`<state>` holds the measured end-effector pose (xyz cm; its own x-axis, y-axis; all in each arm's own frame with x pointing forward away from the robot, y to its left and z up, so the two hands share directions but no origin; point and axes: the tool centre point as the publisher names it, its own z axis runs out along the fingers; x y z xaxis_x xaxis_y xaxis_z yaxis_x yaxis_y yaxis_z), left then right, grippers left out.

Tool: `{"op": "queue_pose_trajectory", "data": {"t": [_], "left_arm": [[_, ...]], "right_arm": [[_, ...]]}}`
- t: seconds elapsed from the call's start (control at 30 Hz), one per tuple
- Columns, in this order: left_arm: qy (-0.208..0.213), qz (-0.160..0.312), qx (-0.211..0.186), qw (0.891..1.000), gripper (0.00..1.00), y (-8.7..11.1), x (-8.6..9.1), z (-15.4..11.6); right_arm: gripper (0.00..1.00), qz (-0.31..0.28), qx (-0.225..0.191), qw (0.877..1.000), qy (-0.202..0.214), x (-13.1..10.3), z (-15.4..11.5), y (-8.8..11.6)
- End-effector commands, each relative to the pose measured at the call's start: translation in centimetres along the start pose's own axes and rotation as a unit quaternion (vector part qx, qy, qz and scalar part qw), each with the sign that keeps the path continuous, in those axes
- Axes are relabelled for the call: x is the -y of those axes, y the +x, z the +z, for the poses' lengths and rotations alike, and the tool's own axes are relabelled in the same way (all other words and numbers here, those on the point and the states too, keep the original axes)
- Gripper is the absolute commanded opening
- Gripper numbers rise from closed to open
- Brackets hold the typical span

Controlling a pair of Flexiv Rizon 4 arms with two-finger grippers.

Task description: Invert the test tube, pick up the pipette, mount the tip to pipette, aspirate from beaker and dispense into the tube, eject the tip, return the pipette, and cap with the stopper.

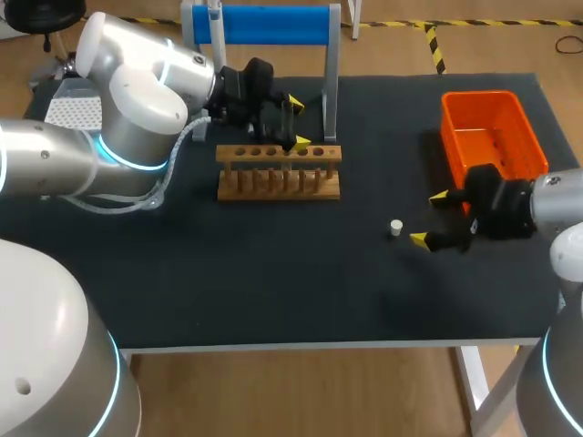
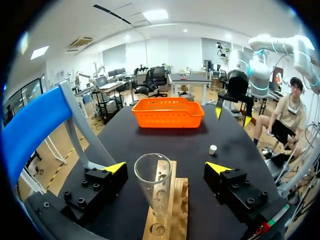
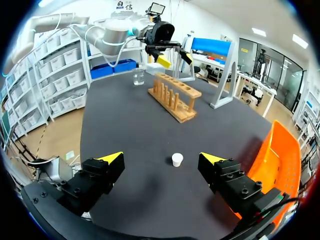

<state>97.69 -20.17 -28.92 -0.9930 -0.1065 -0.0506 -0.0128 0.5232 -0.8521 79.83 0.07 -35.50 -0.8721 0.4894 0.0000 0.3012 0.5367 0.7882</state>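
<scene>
Test tube (image 2: 152, 186) in rack (image 2: 175, 207) between spread left gripper (image 2: 166, 167), right gripper (image 3: 161, 158) spread near stopper (image 3: 177, 159)

Clear tube (image 2: 154, 187), mouth up, in rack (image 2: 178, 210)

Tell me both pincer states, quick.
Left pincer: open around the test tube, not touching it.
Right pincer: open, empty, stopper lying just ahead.

A black worktop (image 1: 273, 291) with a pale front edge stands on white legs (image 1: 473, 378) over a wood-toned floor (image 1: 383, 50) marked with yellow-and-black tape (image 1: 436, 50). Overhead, bright ceiling panels (image 2: 156, 14) light the room, and shelving (image 3: 45, 75) stacked with bins lines one wall.
</scene>
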Motion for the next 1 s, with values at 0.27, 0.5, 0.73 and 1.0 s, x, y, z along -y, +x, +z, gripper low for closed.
{"op": "queue_pose_trajectory", "data": {"t": [0.27, 0.5, 0.73, 1.0], "left_arm": [[-0.001, 0.000, -0.003, 1.000, 1.00, -0.1, 0.0, 0.0], [-0.001, 0.000, -0.003, 1.000, 1.00, -0.1, 0.0, 0.0], [-0.001, 0.000, -0.003, 1.000, 1.00, -0.1, 0.0, 0.0], [-0.001, 0.000, -0.003, 1.000, 1.00, -0.1, 0.0, 0.0]], "right_arm": [[0.96, 0.004, 0.003, 1.000, 0.013, 0.8, 3.5, -0.7], [0.78, 0.009, 0.003, 1.000, 0.020, 1.3, 4.3, -0.8], [0.71, 0.012, 0.003, 1.000, 0.027, 1.7, 5.0, -1.1], [0.66, 0.014, 0.003, 0.999, 0.033, 2.1, 5.8, -1.4]]}}
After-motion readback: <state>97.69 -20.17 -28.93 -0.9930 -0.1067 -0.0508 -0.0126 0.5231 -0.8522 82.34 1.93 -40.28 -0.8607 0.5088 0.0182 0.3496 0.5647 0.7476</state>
